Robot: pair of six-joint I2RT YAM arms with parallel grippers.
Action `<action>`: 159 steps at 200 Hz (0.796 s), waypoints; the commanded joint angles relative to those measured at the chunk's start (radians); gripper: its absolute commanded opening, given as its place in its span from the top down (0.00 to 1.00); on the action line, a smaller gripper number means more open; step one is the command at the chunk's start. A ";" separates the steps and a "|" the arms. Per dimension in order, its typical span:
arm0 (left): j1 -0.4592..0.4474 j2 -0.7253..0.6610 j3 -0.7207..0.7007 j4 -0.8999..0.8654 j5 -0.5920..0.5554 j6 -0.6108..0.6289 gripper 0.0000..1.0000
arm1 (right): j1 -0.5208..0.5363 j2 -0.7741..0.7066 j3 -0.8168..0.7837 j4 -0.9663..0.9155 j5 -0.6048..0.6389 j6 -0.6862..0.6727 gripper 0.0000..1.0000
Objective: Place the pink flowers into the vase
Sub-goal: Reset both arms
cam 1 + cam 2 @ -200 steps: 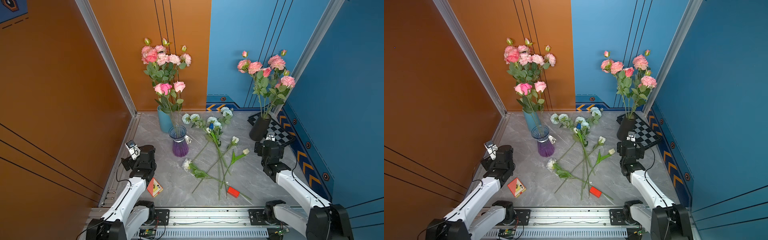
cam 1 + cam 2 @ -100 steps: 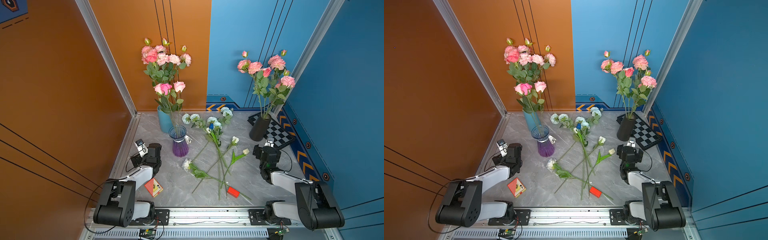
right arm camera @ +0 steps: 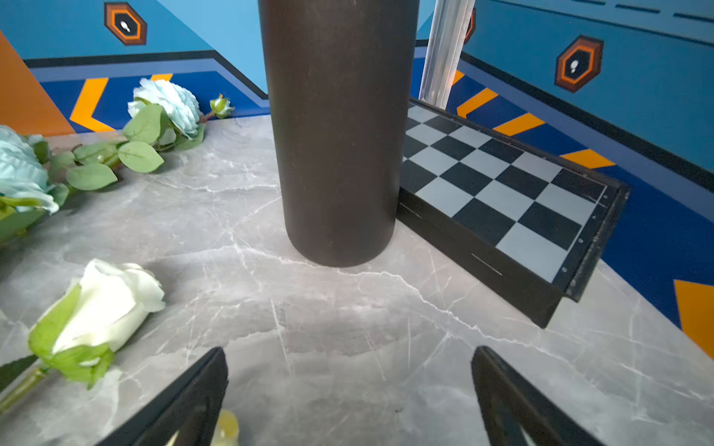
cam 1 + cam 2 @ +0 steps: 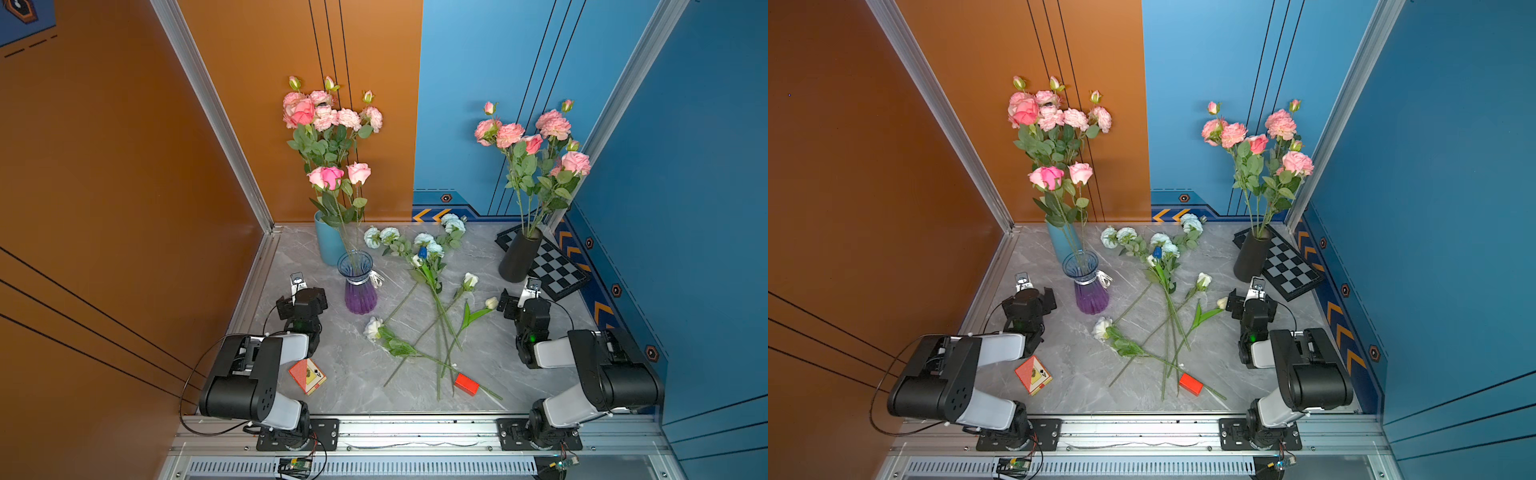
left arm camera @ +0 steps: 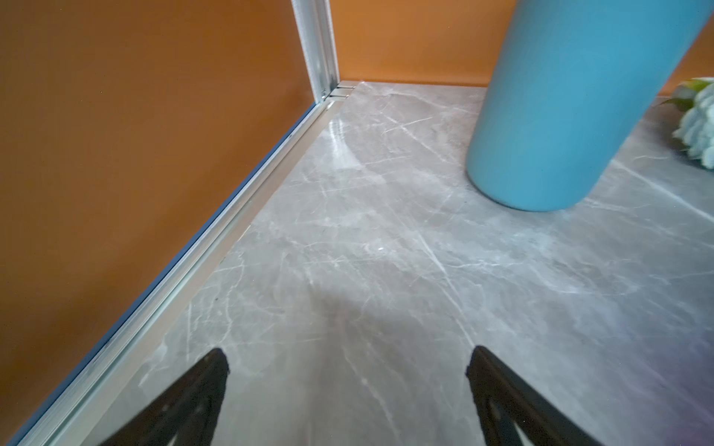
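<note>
Standing upright in three vases, the pink flowers point(image 4: 332, 120) are all off the table: one bunch rises from a light blue vase point(image 4: 328, 245) at the back by the orange wall, two rose-shaped stems point(image 4: 338, 176) sit in a glass vase with a purple base point(image 4: 359, 282) just in front of it, and a third bunch point(image 4: 536, 137) stands in a black vase point(image 4: 519, 259) near the blue wall, its foot beside a folded chessboard point(image 4: 552, 266).

On the grey marble table point(image 4: 353, 374), pale blue flowers point(image 4: 415, 241) and white flowers point(image 4: 374, 328) lie crossed over each other between the vases and the front rail. A red block point(image 4: 466, 384) rests by the stem ends, and a box of playing cards point(image 4: 307, 376) lies beside the left arm.

Both arms are folded low near the front. The left gripper point(image 5: 347, 390) has its jaws wide apart over bare table, holding nothing, the light blue vase ahead of it. The right gripper point(image 3: 347, 390) is likewise spread and empty, facing the black vase, with a white flower head point(image 3: 108, 305) just beside it.
</note>
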State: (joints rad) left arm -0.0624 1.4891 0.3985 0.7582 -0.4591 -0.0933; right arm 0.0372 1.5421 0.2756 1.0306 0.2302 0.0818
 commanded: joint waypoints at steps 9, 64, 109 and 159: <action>0.014 0.083 -0.027 0.199 0.220 0.093 0.01 | -0.006 -0.001 0.018 0.023 -0.014 0.003 0.00; 0.024 0.072 -0.024 0.171 0.235 0.084 0.01 | 0.006 -0.002 0.060 -0.063 0.076 0.024 0.00; 0.012 0.069 -0.029 0.173 0.172 0.073 0.01 | 0.018 0.001 0.069 -0.075 0.095 0.013 0.00; 0.010 0.066 -0.031 0.174 0.167 0.072 0.01 | 0.034 0.003 0.077 -0.083 0.087 -0.012 0.00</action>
State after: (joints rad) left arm -0.0471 1.5600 0.3809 0.9176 -0.2726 -0.0223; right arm 0.0612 1.5421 0.3355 0.9752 0.2958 0.0917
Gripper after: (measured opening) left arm 0.985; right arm 0.999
